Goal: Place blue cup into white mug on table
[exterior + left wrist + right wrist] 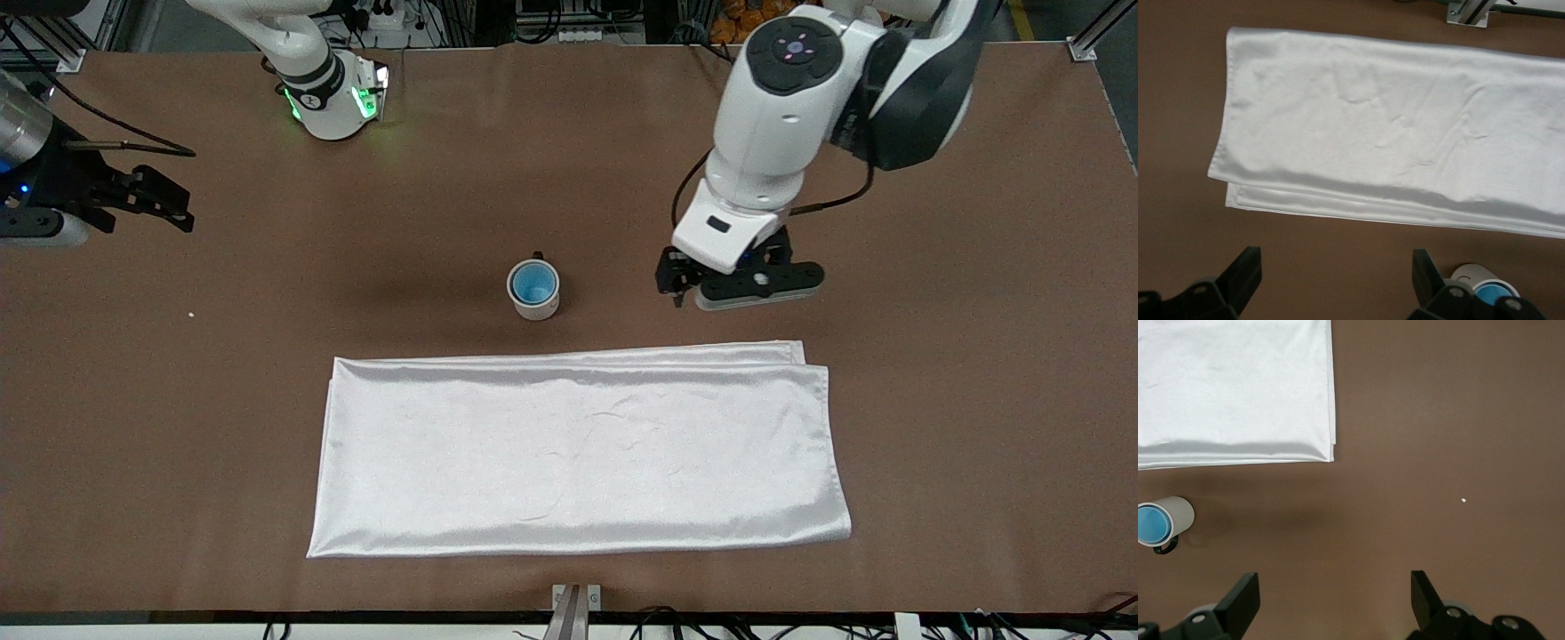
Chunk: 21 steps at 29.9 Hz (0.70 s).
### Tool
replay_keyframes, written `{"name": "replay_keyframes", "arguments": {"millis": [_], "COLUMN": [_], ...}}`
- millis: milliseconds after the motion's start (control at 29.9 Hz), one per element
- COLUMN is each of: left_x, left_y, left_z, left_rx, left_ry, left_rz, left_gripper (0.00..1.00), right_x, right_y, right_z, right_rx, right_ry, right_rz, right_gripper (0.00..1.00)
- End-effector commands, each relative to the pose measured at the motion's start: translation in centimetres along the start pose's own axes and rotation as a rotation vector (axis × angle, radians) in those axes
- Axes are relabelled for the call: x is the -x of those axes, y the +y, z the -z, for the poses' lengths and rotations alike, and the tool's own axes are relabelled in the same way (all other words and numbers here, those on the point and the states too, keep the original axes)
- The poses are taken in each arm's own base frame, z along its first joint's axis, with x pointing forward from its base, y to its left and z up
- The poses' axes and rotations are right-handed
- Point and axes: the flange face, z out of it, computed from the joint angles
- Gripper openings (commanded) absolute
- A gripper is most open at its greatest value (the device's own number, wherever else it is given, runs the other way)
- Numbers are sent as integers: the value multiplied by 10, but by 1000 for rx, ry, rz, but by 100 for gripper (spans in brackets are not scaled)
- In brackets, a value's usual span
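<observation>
The blue cup (533, 284) sits inside the white mug (536, 308), which stands upright on the brown table (933, 267) near its middle, its black handle on the side away from the front camera. My left gripper (725, 283) is open and empty, high over the bare table beside the mug, toward the left arm's end. The left wrist view shows its gripper (1337, 270) with the mug (1471, 272) and cup (1495, 291) at the edge. My right gripper (173, 203) waits open and empty at the right arm's end. The right wrist view shows its gripper (1335, 593), the mug (1179, 512) and the cup (1151, 523).
A folded white satin cloth (578, 453) lies flat on the table, nearer to the front camera than the mug; it also shows in both wrist views (1391, 127) (1231, 387). A tiny white speck (190, 314) lies on the table toward the right arm's end.
</observation>
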Motion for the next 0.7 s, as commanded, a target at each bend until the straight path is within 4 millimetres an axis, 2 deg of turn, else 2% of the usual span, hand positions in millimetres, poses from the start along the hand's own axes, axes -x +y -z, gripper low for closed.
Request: {"name": "replay_keyframes", "arguments": {"millis": [0, 234, 501, 668], "left_x": [-19, -41, -58, -65], "left_y": [-59, -118, -175, -212], "left_z": [26, 49, 51, 62], "left_rx": [-22, 30, 11, 24], "left_ry": [-15, -35, -73, -69], "left_rz": [-30, 41, 61, 35], "left_gripper": [100, 100, 100, 100], "right_x": [1, 1, 1, 0], "right_y": [1, 4, 4, 4], "right_z": [8, 8, 7, 5], "right_rx": [0, -22, -25, -28], "right_ry": [13, 10, 7, 3], "right_rz": [-2, -16, -16, -26], "right_gripper": [100, 100, 100, 100]}}
